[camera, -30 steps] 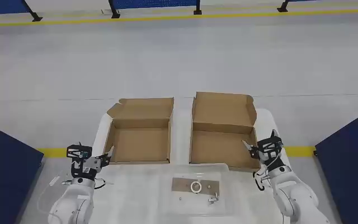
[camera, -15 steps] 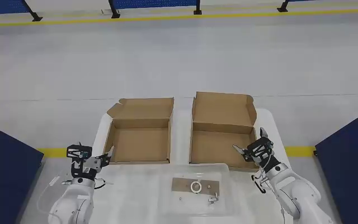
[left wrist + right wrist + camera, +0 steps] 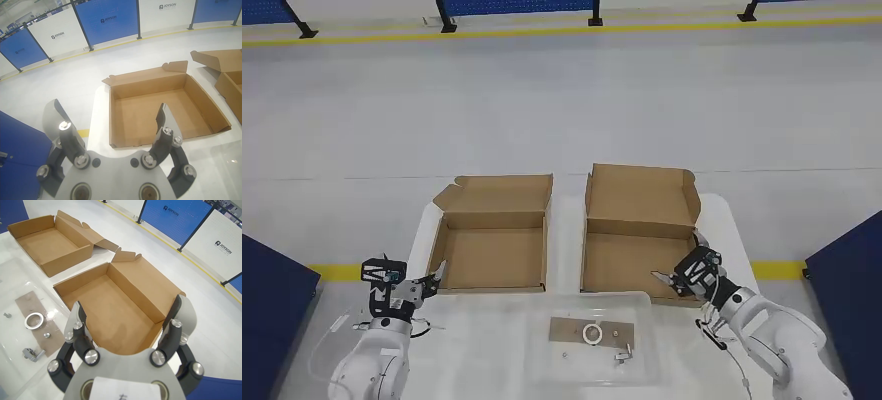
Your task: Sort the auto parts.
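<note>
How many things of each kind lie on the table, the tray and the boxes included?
Open brown cardboard boxes: 2
Clear plastic tray: 1
Brown flat sheet: 1
Silver metal ring: 1
Small silver bolts: 2
Grey metal bracket: 1
Total: 8

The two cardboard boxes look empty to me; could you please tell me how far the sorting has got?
Nothing is sorted yet: the left brown cardboard box and the right brown cardboard box are empty. Nothing is in hand: the left gripper and right gripper are open. Left to do: the silver metal ring, grey metal bracket and small bolts lie in the clear plastic tray.
</note>
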`<action>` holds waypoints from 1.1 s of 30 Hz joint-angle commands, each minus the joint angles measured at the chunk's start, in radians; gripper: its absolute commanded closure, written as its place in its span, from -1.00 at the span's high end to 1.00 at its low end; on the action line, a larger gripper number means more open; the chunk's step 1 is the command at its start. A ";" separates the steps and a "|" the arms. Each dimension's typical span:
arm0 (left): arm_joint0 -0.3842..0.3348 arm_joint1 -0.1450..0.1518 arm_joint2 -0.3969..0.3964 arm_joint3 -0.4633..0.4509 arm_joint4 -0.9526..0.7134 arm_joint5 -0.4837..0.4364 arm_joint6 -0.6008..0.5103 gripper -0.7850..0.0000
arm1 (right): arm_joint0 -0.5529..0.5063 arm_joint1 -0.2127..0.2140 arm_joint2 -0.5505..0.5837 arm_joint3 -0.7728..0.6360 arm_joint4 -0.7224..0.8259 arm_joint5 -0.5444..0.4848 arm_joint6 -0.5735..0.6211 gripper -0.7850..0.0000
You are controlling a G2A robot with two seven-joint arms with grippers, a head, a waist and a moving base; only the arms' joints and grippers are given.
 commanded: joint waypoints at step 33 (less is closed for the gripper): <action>0.000 0.000 0.000 0.000 0.000 0.000 0.000 1.00 | 0.143 0.036 -0.044 -0.130 0.163 -0.325 0.533 1.00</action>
